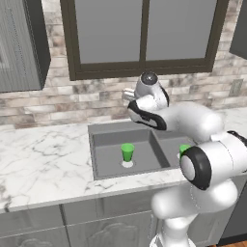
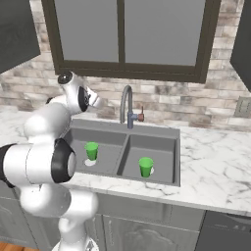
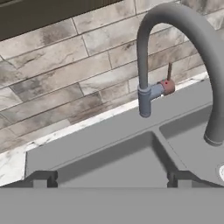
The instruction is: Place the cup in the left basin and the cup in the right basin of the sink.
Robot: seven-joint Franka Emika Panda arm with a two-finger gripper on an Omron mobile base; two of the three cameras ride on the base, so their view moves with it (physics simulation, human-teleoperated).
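We see the fingers (image 3: 109, 178) spread wide apart with nothing between them, held up above the rear part of the sink (image 2: 171, 157). In the hand view the two dark fingertips (image 3: 41, 179) sit far apart at the bottom, and beyond them lies the back wall of the left basin (image 3: 109, 166). Ahead of the fingers and to their right the faucet (image 3: 175, 52) arches over, its spout hanging down above the right basin (image 3: 192, 140), with a small reddish handle at its base.

Below the fingers and nearer to the robot, one green cup (image 2: 91, 150) stands upright in the left basin (image 2: 105, 147), on or just beside the pale drain. Off to the right of the fingers, past the divider, a second green cup (image 2: 145, 166) stands upright in the right basin (image 2: 157, 149), again by its drain. Both cups are well apart from the fingers. In the left base view the first cup (image 1: 127, 152) shows plainly, while the second cup (image 1: 184, 150) is partly hidden behind the arm.

The marble worktop (image 2: 215, 166) surrounds the sink, and a brick wall (image 3: 65, 74) with a dark-framed window (image 2: 122, 34) rises beyond the fingers.
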